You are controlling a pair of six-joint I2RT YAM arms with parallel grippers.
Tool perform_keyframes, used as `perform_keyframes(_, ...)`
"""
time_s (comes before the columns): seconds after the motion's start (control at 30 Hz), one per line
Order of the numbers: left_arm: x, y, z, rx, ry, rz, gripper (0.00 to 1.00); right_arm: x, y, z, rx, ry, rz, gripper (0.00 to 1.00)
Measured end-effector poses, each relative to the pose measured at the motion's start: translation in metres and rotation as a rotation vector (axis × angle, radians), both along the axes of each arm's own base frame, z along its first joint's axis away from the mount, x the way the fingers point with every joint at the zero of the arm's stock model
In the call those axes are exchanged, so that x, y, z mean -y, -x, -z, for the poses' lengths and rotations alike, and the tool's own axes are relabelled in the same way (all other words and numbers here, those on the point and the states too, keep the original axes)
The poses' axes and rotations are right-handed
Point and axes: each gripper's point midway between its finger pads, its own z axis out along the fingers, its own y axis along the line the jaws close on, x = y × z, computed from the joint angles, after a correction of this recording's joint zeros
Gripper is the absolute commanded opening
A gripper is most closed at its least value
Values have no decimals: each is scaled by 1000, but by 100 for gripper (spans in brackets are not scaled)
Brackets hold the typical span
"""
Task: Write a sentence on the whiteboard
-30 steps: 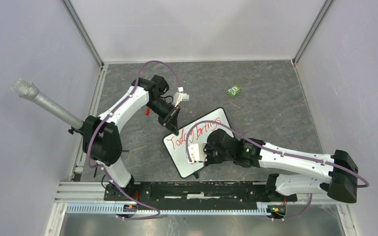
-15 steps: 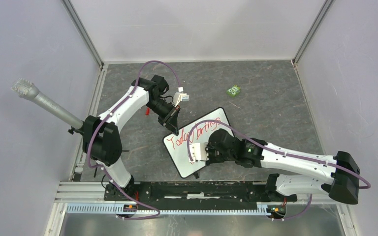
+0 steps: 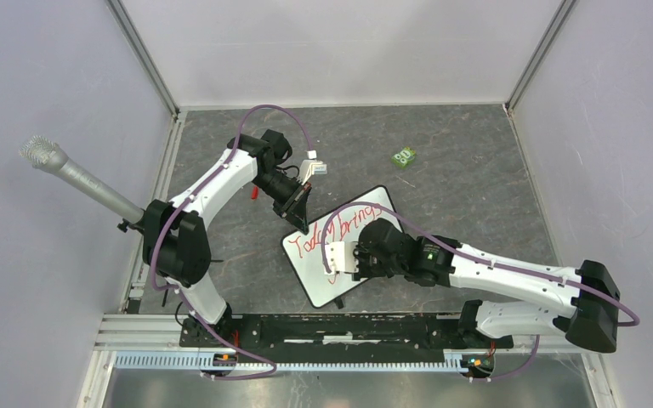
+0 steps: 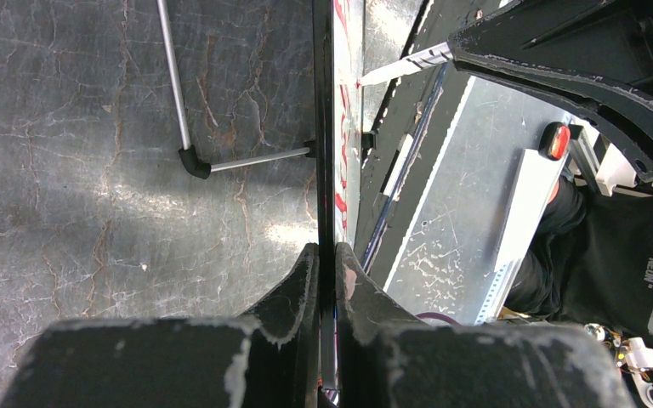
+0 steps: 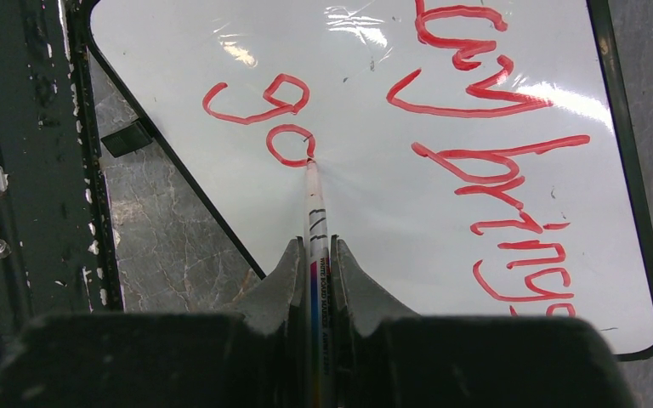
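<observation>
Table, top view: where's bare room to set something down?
Bare: strip along the back wall; right side from green packet to right wall; patch between left arm and whiteboard. Crowded: centre, left gripper clamping the whiteboard's edge, right gripper holding the marker on it.

the white, dark-rimmed whiteboard (image 3: pixel 310 274) sits skewed, the sentence (image 5: pixel 485 158) on it in red reading "today brings go".

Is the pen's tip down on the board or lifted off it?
Down. In the right wrist view the marker tip meets the whiteboard on the second red 'o', no gap showing.
</observation>
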Motion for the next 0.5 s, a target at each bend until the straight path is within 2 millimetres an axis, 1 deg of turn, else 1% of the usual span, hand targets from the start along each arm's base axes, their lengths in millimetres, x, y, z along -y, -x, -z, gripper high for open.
perform_keyframes(0.33,0,0,0,-1,0,0,2,-2,0,-3,-8,-6,-3,0)
perform_keyframes(0.5,0,0,0,-1,0,0,3,-2,2,-8,-11,-29,-14,0)
